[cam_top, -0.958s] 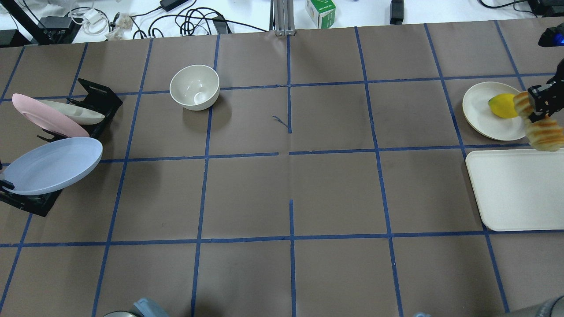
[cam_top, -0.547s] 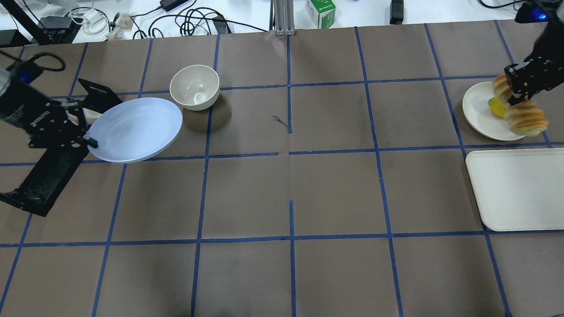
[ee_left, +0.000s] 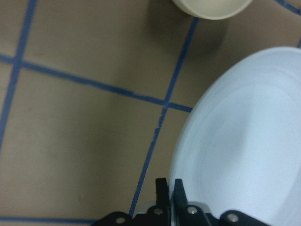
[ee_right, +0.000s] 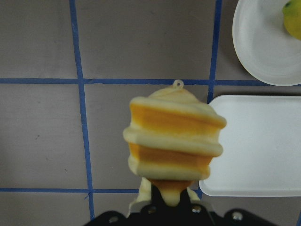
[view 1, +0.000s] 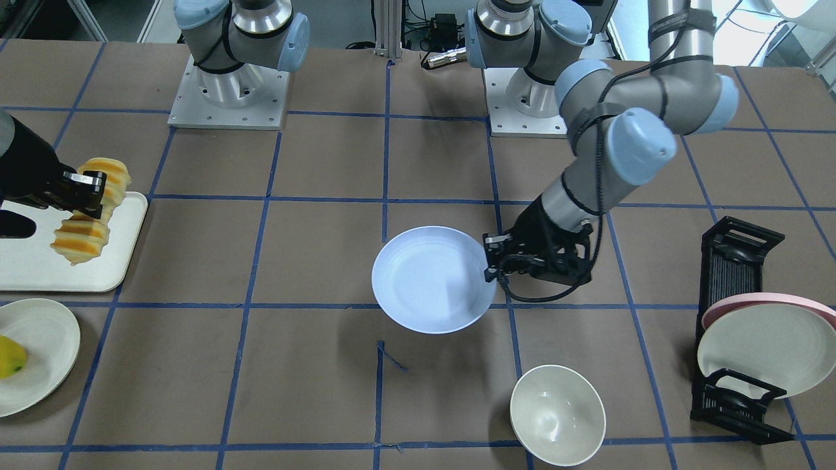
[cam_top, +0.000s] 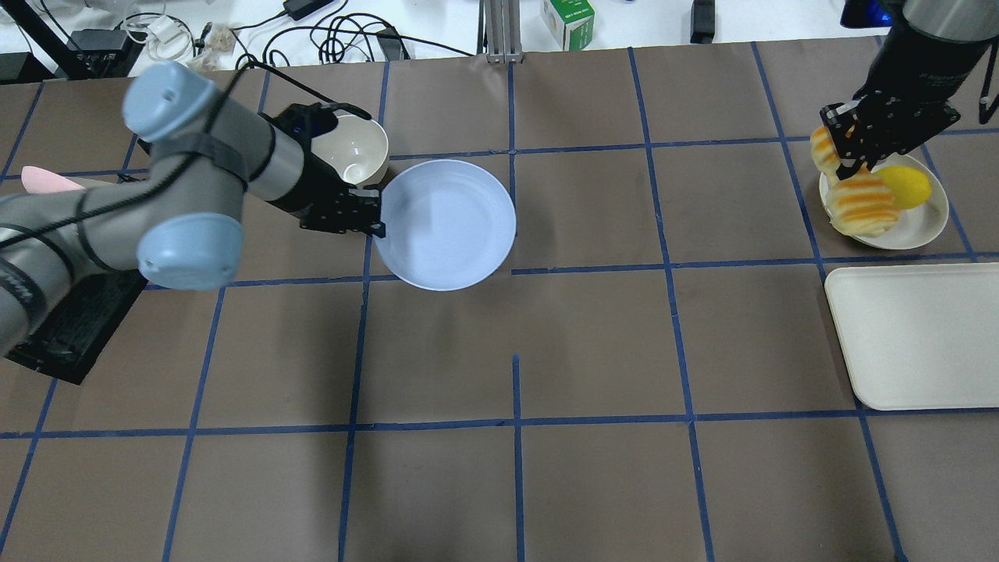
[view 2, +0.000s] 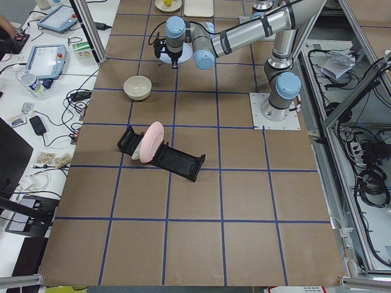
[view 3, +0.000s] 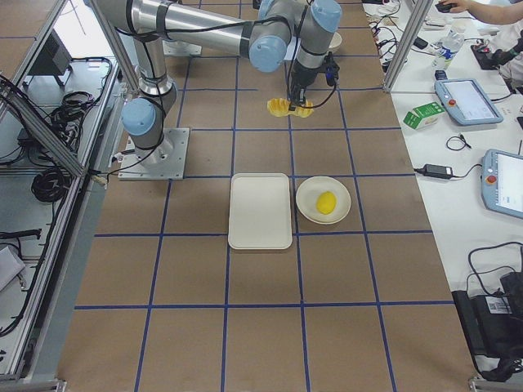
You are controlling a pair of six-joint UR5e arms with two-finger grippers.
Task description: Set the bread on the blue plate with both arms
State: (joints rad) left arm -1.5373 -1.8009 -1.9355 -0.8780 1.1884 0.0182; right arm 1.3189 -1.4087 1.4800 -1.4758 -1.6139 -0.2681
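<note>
The blue plate hangs level above the table's middle, held by its rim in my left gripper, which is shut on it. The plate also shows in the front view and the left wrist view. The bread, a ridged orange and pale yellow loaf, hangs from my right gripper, which is shut on its middle, above the table's right end. In the front view the bread hangs over the tray's corner. The right wrist view shows the bread lengthwise.
A cream bowl stands just behind the left wrist. A cream plate with a yellow fruit and a cream tray lie at the right end. A black rack holds a pink plate and a cream plate.
My left arm has carried the blue plate from the rack rightward to the table's middle. My right gripper has moved the bread leftward and farther back.
</note>
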